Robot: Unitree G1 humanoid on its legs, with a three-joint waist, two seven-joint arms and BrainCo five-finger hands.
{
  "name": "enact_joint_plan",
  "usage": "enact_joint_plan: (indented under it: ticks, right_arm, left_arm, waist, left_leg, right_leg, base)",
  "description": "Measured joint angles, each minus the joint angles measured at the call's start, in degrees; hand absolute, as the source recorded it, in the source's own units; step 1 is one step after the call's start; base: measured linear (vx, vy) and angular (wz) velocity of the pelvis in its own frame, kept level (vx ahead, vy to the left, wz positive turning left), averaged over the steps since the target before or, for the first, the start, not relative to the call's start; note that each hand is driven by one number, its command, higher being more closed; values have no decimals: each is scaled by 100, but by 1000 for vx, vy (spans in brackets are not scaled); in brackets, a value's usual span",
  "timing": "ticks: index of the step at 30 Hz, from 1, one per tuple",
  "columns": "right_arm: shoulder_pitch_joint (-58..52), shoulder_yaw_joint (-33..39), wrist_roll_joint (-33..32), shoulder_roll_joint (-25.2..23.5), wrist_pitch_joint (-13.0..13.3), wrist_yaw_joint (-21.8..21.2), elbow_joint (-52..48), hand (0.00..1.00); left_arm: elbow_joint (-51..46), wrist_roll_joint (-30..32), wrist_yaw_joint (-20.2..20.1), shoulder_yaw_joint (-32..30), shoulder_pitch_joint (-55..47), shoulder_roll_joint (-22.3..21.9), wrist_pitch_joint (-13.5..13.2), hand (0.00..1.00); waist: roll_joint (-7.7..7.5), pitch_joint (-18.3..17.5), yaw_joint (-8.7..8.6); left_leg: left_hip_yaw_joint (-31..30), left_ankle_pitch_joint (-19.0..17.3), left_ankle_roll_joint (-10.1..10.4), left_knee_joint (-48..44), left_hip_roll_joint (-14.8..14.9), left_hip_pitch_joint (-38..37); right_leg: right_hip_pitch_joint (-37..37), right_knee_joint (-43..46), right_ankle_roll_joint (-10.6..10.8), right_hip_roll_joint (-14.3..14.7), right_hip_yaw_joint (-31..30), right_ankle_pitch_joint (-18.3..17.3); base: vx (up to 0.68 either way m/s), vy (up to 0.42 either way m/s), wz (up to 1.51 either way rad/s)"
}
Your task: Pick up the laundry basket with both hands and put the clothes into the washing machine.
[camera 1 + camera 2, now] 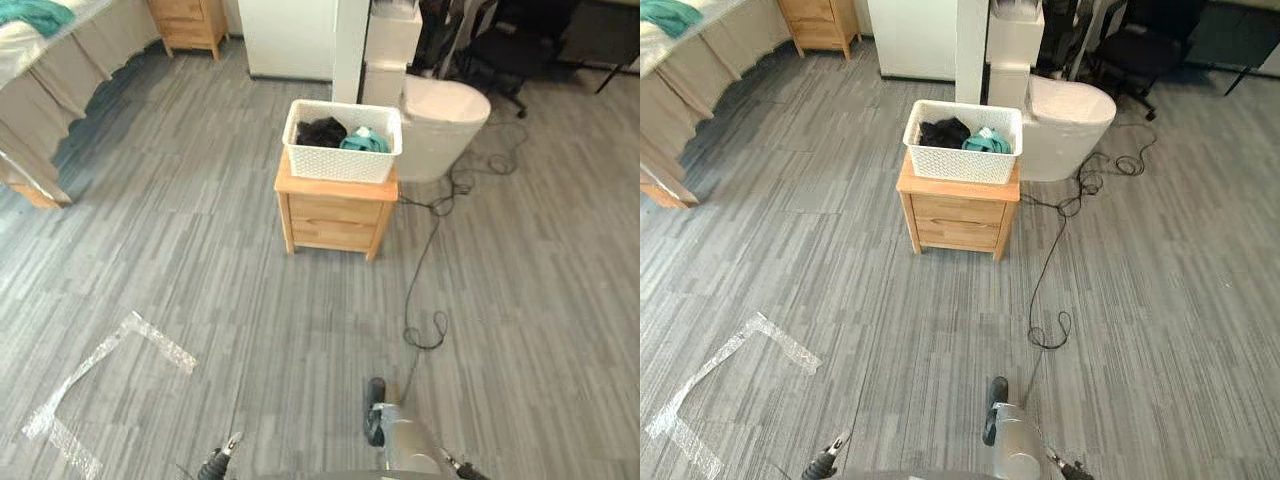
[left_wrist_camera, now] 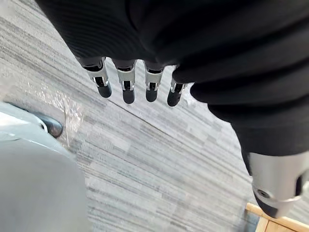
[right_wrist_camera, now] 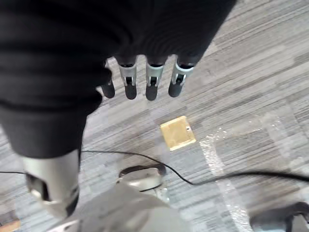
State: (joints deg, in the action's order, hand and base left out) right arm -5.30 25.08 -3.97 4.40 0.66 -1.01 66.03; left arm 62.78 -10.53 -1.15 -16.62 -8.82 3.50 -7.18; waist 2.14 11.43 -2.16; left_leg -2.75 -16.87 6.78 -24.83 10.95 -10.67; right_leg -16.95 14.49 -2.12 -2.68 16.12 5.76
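Partly hidden in the basket [image 1: 340, 162] lie clothes [image 1: 322, 131]; left hand [image 2: 126, 83], right hand [image 3: 151, 79] hang slack.

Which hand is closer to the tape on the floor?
Left. The left hand hangs open on the side where the tape lies, with tape showing close beyond it. The right hand hangs open on the opposite side, farther from it.

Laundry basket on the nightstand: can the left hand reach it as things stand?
Probably not. The laundry basket sits on the wooden nightstand far ahead, while the left hand hangs low, open. Only distance hinders.
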Motion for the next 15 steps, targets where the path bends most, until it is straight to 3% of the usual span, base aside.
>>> enact_joint_plan:
  ticks: [1,2,3,4,5,7,9,11,12,15]
  right_arm:
    - [20,-10,-1,18,-2,-9,-5,0]
    - [23,-64,-2,-13,5,-10,-28,0]
    - [56,-160,0,-4,4,15,-45,0]
    - [78,-197,-1,-9,7,28,-65,0]
    - [121,-285,-1,-21,14,81,-69,0]
    - [251,-455,1,-47,30,132,-140,0]
    - [409,-552,0,-44,29,190,-229,0]
    - [535,-600,-2,-65,67,196,-336,0]
    - [545,-697,-2,-81,91,194,-468,0]
    - [498,-830,3,-77,102,192,-448,0]
  left_arm:
    - [0,0,-4,-43,-8,-7,20,0]
    - [-3,-11,-7,-142,-22,-23,52,0]
    - [-59,-19,-8,-144,-7,-17,48,0]
    - [-124,-26,-15,-146,-7,0,46,0]
    - [-203,-40,-10,-145,-2,25,40,0]
    - [-404,-79,-8,-82,8,76,11,0]
    - [-491,-118,-5,37,13,84,-29,0]
    - [-526,-116,-2,144,41,83,-27,0]
    - [-522,-115,-2,153,11,70,-20,0]
    - [-479,-115,-3,259,-34,30,-20,0]
  waist:
    - [0,1,-4]
    - [9,13,1]
    - [8,47,38]
    - [-16,60,61]
    - [-66,98,113]
    - [-153,162,153]
    - [-143,238,200]
    - [-191,317,331]
    - [-182,328,314]
    - [-66,310,347]
  left_leg:
    - [23,286,3,-543,63,191]
    - [154,1179,64,-1611,278,575]
    - [442,1180,74,-2676,645,928]
    - [673,1116,-27,-3102,809,1061]
    - [954,968,-222,-3552,941,1275]
    - [1316,621,-302,-3899,992,1841]
    - [1421,396,-192,-3487,882,2324]
    - [1389,391,-177,-2062,503,2625]
    - [1258,479,-126,-509,152,2695]
    - [755,1009,119,1515,-198,2577]
  right_leg:
    - [117,-44,-13,109,0,-56]
    - [511,-285,-101,368,-39,-167]
    - [955,-581,-126,587,-111,-189]
    - [1171,-726,-126,671,-189,-189]
    - [1481,-892,-151,745,-292,-207]
    - [2094,-1203,-191,749,-421,-366]
    - [2445,-1392,-131,738,-548,-451]
    - [2653,-1492,-100,609,-676,-622]
    - [2739,-1484,-112,481,-700,-872]
    - [2923,-1449,7,384,-740,-1209]
  base:
    - [833,-450,-45]
    - [697,-316,-47]
    - [697,-316,-48]
    - [507,-253,-47]
    - [522,-265,-46]
    - [568,-246,-28]
    - [362,-22,-25]
    - [309,95,-32]
    - [243,161,2]
    - [244,207,0]
